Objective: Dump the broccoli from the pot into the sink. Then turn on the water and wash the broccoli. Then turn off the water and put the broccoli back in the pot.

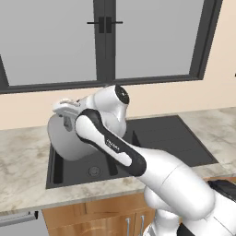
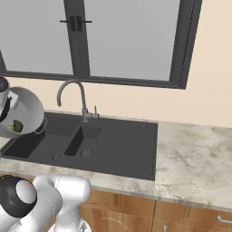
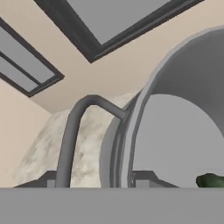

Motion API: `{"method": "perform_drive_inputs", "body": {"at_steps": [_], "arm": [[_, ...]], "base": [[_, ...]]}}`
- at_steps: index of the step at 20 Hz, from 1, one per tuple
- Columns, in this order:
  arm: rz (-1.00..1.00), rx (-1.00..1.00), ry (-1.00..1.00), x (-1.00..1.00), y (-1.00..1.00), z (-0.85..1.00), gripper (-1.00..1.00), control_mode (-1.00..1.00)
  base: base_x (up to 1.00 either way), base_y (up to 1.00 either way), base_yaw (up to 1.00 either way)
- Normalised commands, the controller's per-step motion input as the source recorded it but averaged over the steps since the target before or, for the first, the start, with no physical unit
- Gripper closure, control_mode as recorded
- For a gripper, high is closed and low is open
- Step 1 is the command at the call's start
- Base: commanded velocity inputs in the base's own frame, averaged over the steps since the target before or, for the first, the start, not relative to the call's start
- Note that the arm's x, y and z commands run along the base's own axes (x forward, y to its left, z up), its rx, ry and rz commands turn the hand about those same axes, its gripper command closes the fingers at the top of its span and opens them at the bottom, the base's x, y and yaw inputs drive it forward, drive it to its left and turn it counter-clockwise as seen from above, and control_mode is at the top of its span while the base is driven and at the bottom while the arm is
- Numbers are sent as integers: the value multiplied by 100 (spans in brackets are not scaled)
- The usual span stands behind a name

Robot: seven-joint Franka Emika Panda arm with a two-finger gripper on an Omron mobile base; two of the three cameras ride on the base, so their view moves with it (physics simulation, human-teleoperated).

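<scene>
Gripper (image 1: 68,110) sits at pot rim, up over left end of sink, jaws pinching the pot (image 1: 69,140) wall btwn them. Pot is tipped on its side above the large basin, mouth facing toward arm and the faucet side; in right base view its pale inside shows w/ broccoli (image 2: 16,126) lying low against the inner wall, near the lip, still inside pot. Hand view has the same green lump at lower right of the pot's interior.

Moving right: sink (image 1: 161,138) is dark charcoal, large basin at left w/ round drain (image 1: 94,171), then smaller basin, then flat drainboard. Faucet (image 2: 72,97) stands behind the basins, gooseneck arching toward the pot, small lever beside its base. Marbled counter (image 2: 195,158) runs right of drainboard; window (image 2: 122,41) behind.
</scene>
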Motion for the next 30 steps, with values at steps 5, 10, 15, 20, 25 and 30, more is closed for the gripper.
{"method": "perform_drive_inputs", "body": {"at_steps": [5,10,15,20,25,30], "arm": [[0,13,0,80,25,0,100,-100],[0,7,0,65,5,-3,100,-100],[0,12,-3,22,7,-7,100,-100],[0,20,-13,9,5,-5,100,-100],[0,15,-14,33,0,-18,100,-100],[0,13,-9,32,0,-25,100,-100]], "base": [[0,0,0],[0,0,0],[0,0,0],[0,0,0],[0,0,0],[0,0,0]]}}
